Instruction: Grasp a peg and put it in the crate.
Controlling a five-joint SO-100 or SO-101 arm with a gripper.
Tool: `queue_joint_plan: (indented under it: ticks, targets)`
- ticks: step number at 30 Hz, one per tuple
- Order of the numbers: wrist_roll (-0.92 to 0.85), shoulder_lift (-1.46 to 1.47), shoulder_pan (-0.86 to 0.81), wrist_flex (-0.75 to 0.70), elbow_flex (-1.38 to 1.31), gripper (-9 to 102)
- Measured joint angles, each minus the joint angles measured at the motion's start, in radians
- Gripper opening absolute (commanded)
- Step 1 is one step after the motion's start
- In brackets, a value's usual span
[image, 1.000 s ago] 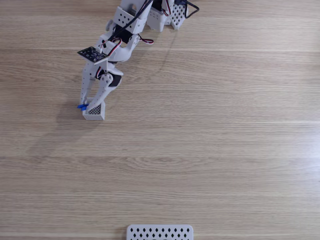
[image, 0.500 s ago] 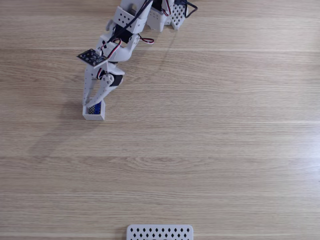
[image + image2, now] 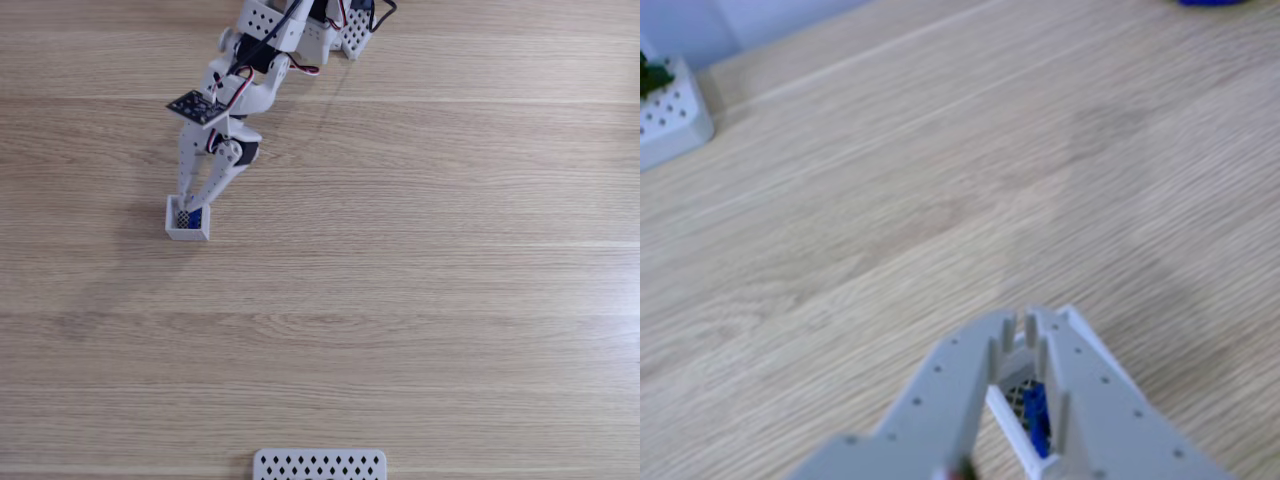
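At the near edge of the fixed view, a white perforated plate with diamond-shaped holes is lying on the wooden table, well apart from everything else. Farther back and to the left, the crate is sitting on the table, a small white open-topped box. The peg is lying inside it, showing as a bright blue speck against the dark mesh bottom. In the other view the peg is resting within the crate, seen through the gap between the two fingers.

The gripper is hanging directly over the crate, fingertips pointing down at its far rim. In the other view the gripper is showing its tips nearly together, with only a narrow slit between them, and the fingers are spreading wider toward their base. The peg is lying free below them, gripped by nothing; the jaws are close to clenched on empty air.

Beyond the gripper, the white arm is slanting up and to the right toward its base at the far edge of the table.
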State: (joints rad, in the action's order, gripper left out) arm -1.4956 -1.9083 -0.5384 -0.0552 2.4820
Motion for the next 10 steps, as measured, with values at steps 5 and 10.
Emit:
queue_joint_plan:
  ticks: [5,10]
  targets:
    - [0.000,-0.035,0.034,0.000,0.000,-1]
    - [0.000,-0.063,0.046,0.000,0.000,-1]
